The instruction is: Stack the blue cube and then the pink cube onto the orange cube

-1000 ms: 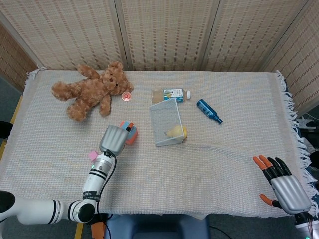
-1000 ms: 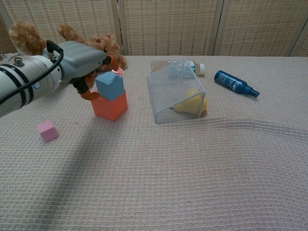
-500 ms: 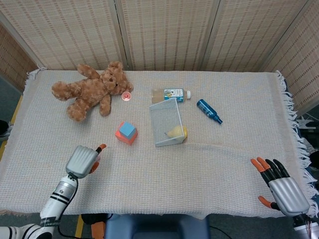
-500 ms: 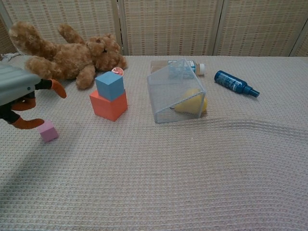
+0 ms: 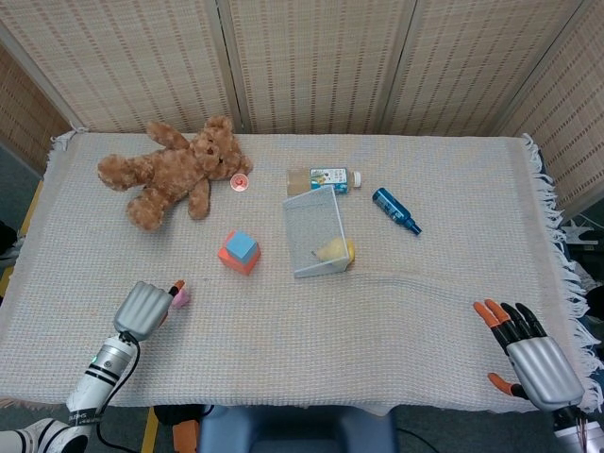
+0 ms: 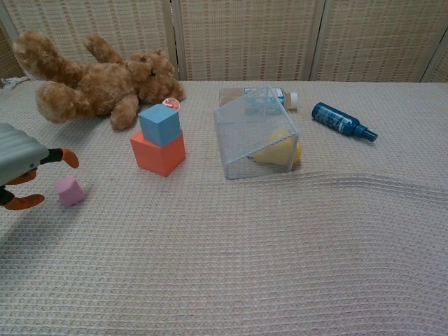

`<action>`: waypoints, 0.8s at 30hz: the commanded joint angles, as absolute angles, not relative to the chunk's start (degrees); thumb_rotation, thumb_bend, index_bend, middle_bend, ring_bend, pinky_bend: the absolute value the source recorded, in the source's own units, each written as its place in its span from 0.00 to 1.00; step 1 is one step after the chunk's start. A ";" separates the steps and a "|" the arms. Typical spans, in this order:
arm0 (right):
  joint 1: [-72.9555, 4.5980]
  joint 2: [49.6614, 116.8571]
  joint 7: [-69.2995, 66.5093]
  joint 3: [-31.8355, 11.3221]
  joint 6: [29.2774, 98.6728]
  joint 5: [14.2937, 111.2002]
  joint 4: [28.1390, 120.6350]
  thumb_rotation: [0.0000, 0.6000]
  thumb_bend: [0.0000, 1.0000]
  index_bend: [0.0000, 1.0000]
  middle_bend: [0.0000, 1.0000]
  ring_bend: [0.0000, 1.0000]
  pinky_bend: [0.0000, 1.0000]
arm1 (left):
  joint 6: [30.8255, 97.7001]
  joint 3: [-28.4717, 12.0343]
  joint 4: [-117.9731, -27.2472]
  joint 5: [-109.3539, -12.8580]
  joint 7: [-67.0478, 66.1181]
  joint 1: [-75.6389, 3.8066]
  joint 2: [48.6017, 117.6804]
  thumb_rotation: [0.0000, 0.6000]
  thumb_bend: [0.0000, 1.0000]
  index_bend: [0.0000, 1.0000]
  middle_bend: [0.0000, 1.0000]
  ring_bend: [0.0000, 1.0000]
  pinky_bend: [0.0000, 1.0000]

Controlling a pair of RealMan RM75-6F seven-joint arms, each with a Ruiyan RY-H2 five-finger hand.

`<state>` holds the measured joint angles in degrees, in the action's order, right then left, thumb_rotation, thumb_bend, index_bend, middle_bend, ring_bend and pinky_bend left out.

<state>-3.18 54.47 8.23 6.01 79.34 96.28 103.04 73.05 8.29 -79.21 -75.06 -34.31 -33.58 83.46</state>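
With blue cube point(image 6: 159, 124) sitting on orange cube point(image 6: 158, 152), the left hand point(image 6: 21, 168) is hovering, fingers apart, beside pink cube point(image 6: 69, 190) near the table's front-left edge to grasp it.

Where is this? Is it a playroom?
Probably a robot practice table, not a playroom. Woven folding screens stand behind a cloth-covered table, robot hands reach over it, and a teddy bear and stacking cubes are set out as props.
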 commanded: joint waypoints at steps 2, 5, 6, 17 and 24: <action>-3.09 54.55 8.52 6.03 79.36 96.25 103.15 1.00 0.08 0.00 0.00 0.00 0.00 | 71.35 8.39 -74.11 -78.36 -32.74 -32.73 85.96 1.00 0.31 0.24 1.00 1.00 1.00; -3.12 54.60 8.68 5.99 79.17 96.02 103.16 1.00 0.08 0.00 0.00 0.00 0.00 | 70.69 7.84 -72.43 -79.38 -31.75 -32.56 86.61 1.00 0.32 0.24 1.00 1.00 1.00; -3.13 54.60 8.73 5.98 79.11 95.97 103.17 1.00 0.08 0.00 0.00 0.00 0.00 | 70.50 7.68 -71.99 -79.65 -31.50 -32.50 86.79 1.00 0.32 0.24 1.00 1.00 1.00; -3.13 54.70 9.49 5.87 78.79 95.42 103.45 1.00 0.09 0.00 0.00 0.00 0.00 | 69.65 5.86 -66.19 -83.26 -28.83 -32.02 88.85 1.00 0.31 0.28 1.00 1.00 1.00; -3.13 54.88 9.93 5.78 78.63 95.12 103.58 1.00 0.08 0.00 0.00 0.00 0.00 | 69.88 5.23 -62.54 -85.71 -25.64 -31.73 90.33 1.00 0.31 0.34 1.00 1.00 1.00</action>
<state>-3.13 54.88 9.93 5.78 78.62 95.12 103.58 69.69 5.39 -63.45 -85.01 -26.53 -31.82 89.81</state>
